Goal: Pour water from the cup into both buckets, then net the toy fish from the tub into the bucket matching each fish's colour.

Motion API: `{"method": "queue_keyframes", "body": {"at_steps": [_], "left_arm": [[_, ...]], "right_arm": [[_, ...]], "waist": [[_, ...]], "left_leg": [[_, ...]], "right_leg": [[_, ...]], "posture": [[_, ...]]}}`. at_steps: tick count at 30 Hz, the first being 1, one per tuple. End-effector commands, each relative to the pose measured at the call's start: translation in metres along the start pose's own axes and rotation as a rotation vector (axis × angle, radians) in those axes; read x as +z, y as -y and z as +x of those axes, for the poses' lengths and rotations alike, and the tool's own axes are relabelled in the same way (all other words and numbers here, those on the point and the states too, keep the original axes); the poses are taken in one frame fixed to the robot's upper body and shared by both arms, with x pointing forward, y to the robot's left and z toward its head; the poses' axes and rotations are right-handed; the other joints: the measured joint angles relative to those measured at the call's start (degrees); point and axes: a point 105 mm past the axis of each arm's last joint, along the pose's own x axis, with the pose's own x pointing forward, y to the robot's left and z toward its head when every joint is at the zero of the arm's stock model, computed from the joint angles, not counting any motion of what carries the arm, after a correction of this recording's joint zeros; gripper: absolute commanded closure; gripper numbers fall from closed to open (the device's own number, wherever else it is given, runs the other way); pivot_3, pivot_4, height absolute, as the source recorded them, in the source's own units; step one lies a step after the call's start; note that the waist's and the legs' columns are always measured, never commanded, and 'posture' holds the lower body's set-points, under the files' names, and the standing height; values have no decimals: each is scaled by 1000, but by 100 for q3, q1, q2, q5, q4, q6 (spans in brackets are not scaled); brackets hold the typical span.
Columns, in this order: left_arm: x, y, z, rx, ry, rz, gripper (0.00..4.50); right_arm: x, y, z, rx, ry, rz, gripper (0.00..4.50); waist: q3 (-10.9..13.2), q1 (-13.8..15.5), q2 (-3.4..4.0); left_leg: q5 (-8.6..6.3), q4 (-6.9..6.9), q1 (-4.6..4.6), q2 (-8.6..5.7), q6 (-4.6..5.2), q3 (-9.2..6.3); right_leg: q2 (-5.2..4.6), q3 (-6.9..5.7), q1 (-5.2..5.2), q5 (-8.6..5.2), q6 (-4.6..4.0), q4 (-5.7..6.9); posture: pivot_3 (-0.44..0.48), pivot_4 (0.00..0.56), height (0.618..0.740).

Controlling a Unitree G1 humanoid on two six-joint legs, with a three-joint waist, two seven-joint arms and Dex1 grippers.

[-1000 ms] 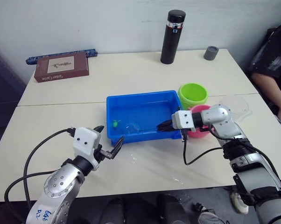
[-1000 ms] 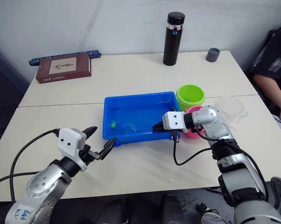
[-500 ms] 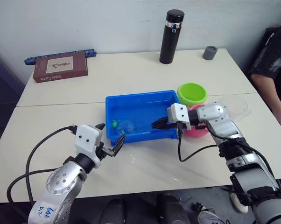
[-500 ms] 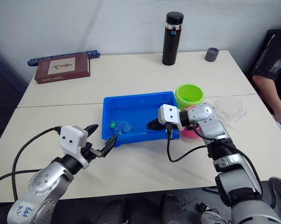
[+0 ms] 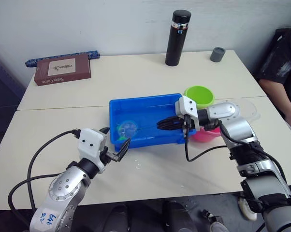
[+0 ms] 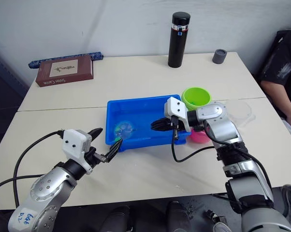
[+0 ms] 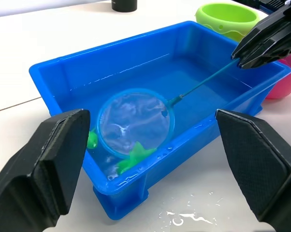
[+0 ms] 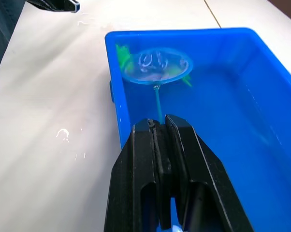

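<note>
Your right gripper point(image 5: 166, 124) was clamped on the net point(image 7: 136, 126) handle, hoop over a green fish point(image 7: 134, 157). You needed a level, slow lift. Left gripper point(image 5: 115, 144) stood released.

The net hoop point(image 7: 135, 126) sits over a green toy fish point(image 7: 134, 155), so part of that fish is covered. The right gripper point(image 5: 166, 124) and its wrist block hide most of the pink bucket point(image 5: 207, 134). The clear cup point(image 5: 246, 108) is partly behind that arm. A person point(image 5: 283, 63) is cut off at the right edge.
</note>
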Motion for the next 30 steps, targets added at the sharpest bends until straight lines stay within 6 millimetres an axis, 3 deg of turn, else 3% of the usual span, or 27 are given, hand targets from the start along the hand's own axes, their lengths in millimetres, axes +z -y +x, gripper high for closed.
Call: {"method": "queue_keyframes", "body": {"at_steps": [1,13,22,30], "left_arm": [[6,3,0,-15,35,8,39],[4,3,0,-26,35,10,39],[3,4,0,-23,36,11,39],[4,4,1,-18,41,5,39]], "right_arm": [[6,-1,-5,0,19,7,4500],[2,2,-1,-51,4,-38,4500],[2,37,2,-242,-2,-192,4500],[-12,28,3,-179,-41,-251,4500]], "waist": [[0,2,0],[0,1,0],[0,-4,0],[0,-3,0]], "left_leg": [[0,0,0,0,0,0],[0,0,0,-1,1,1],[1,0,0,-1,-1,20],[1,0,-2,-1,-1,42]], "right_leg": [[0,0,0,0,0,0],[1,0,0,0,0,0],[2,0,-2,0,0,3],[1,-2,-1,0,0,1]], "posture": [[0,150,740],[0,150,740],[0,150,740],[0,150,740]]}}
